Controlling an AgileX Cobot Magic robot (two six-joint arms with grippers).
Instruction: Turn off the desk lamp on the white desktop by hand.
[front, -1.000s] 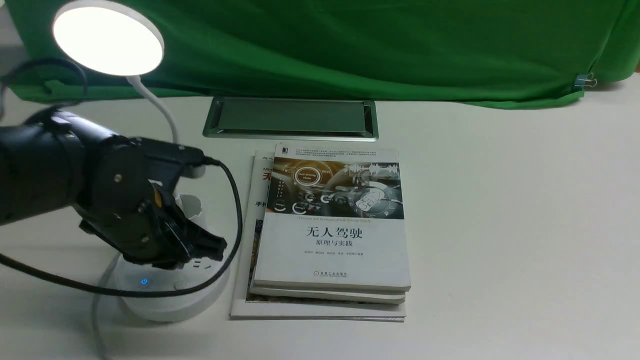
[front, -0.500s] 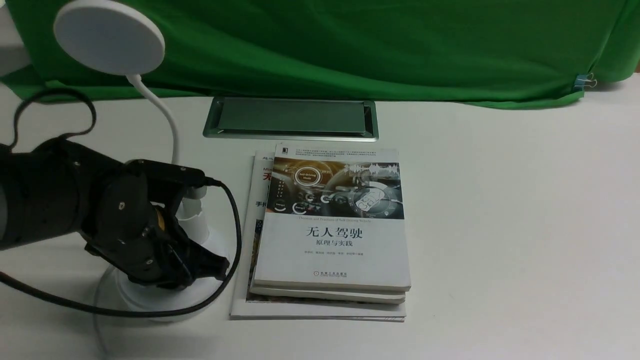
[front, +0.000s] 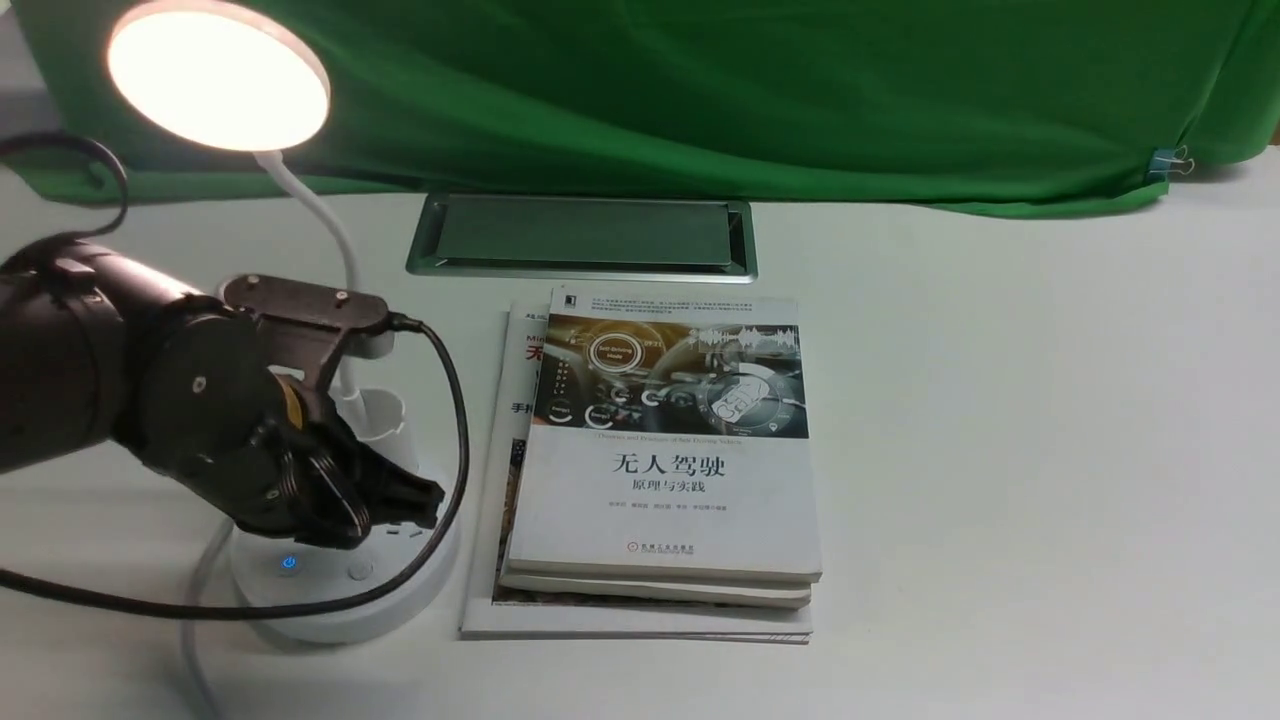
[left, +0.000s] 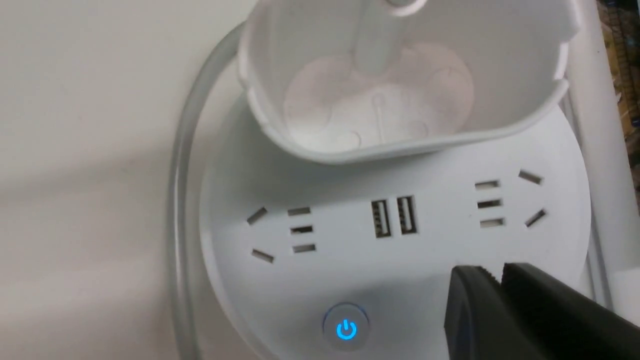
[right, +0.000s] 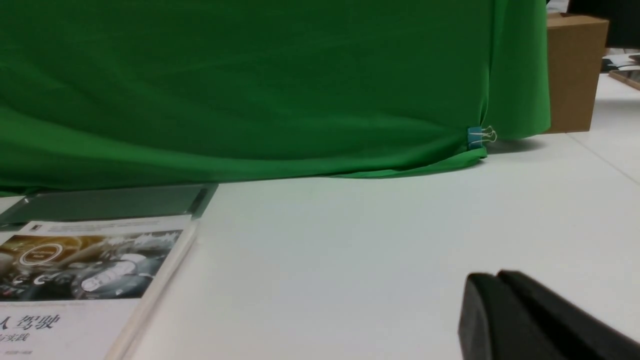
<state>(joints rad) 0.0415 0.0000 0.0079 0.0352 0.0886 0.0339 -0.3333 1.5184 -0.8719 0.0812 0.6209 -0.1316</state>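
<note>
Across the whole scene ran the white counter (front: 1000, 450), with a green cloth (front: 700, 90) draped along its far edge. A stack of books (front: 660, 470) lay near the middle, the top cover printed with a car dashboard picture and Chinese text. Just beyond the stack, a silver-framed hatch (front: 580, 237) sat set into the counter.

At the left, just beside the books, stood the desk lamp (front: 218, 80). Its disc head was lit with a warm glow, high above the thin curved neck. My left arm reached in from the left over the lamp's round base (front: 330, 600). My left tool (left: 492, 274) had its fingers pressed together, holding nothing. Its tips hung over the near part of the base, to one side of the power button (left: 346, 329), which glowed blue. I could not tell whether the tips touched the base. A plain second button (front: 360, 572) sat beside the blue one. The small cup holder (left: 400, 75) stood empty behind the sockets and the twin USB ports (left: 394, 216).

My right tool (right: 495, 280) showed only in its wrist view, fingers also pressed together, low over bare counter.
</note>
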